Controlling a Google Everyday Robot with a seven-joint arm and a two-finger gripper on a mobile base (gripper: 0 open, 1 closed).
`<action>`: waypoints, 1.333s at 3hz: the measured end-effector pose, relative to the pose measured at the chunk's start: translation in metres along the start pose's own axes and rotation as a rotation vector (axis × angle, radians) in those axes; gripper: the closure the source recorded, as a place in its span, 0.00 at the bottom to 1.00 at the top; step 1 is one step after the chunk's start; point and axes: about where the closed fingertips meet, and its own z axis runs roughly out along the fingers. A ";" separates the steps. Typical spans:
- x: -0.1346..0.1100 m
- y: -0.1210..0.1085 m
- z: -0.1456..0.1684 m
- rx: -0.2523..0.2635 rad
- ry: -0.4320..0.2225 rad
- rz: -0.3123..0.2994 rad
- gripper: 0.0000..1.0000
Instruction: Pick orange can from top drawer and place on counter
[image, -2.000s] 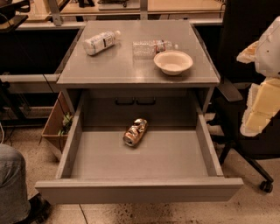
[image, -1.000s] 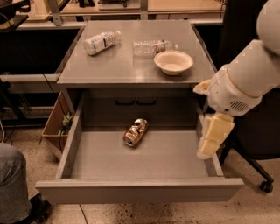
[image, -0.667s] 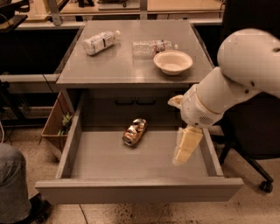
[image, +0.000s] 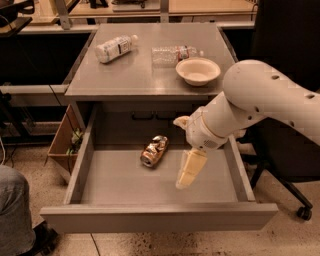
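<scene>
The orange can (image: 154, 151) lies on its side on the grey floor of the open top drawer (image: 125, 187), left of centre. My gripper (image: 183, 156) hangs over the drawer just right of the can, a short gap from it. It is open and empty; one cream finger (image: 190, 169) points down toward the drawer floor. The white arm reaches in from the right. The counter (image: 130, 75) above the drawer is grey and flat.
On the counter lie a white-labelled bottle (image: 115, 48), a clear water bottle (image: 175, 54) and a cream bowl (image: 198, 71). A cardboard box (image: 62, 142) stands left of the cabinet. A black chair (image: 290, 125) is on the right, and a person's leg (image: 17, 210) at the bottom left.
My arm has swung in from the right and the gripper has dropped lower and further left, over the drawer, closer to the orange can. The can has not moved.
</scene>
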 end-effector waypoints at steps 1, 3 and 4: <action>-0.006 -0.004 0.004 0.004 -0.003 -0.021 0.00; -0.033 -0.042 0.037 0.023 -0.041 -0.145 0.00; -0.041 -0.058 0.059 0.021 -0.066 -0.206 0.00</action>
